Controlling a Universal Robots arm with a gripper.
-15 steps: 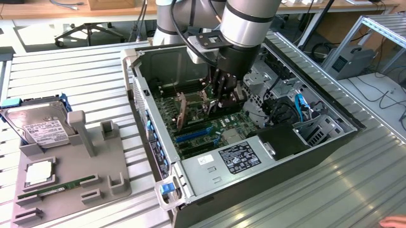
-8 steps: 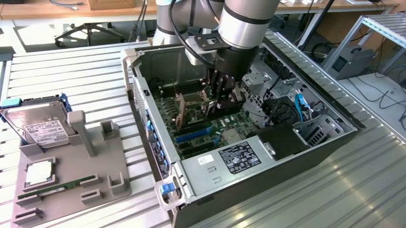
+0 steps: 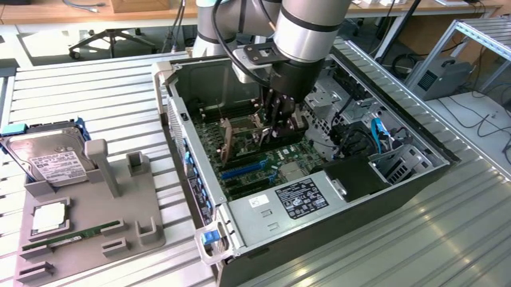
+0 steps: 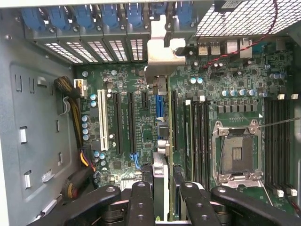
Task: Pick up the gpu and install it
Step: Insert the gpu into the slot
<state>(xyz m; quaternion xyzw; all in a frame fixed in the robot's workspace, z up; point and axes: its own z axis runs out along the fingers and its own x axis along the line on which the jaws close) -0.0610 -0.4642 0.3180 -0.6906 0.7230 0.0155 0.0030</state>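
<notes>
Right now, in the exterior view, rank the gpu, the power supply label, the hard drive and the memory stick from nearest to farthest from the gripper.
1. gpu, held in the gripper, inside the case.
2. power supply label, lower in the case.
3. hard drive, on the holder at the view's left.
4. memory stick, at the holder's front.

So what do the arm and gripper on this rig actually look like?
The arm is a silver-grey tube with a dark band. A black cable loops alongside it to a black wrist block. The gripper is black, with chunky black fingers that have round bolt holes.

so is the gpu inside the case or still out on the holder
Inside the case. The gpu stands on edge over the motherboard slots, gripped by the end effector. Whether it is fully seated cannot be told.
</notes>
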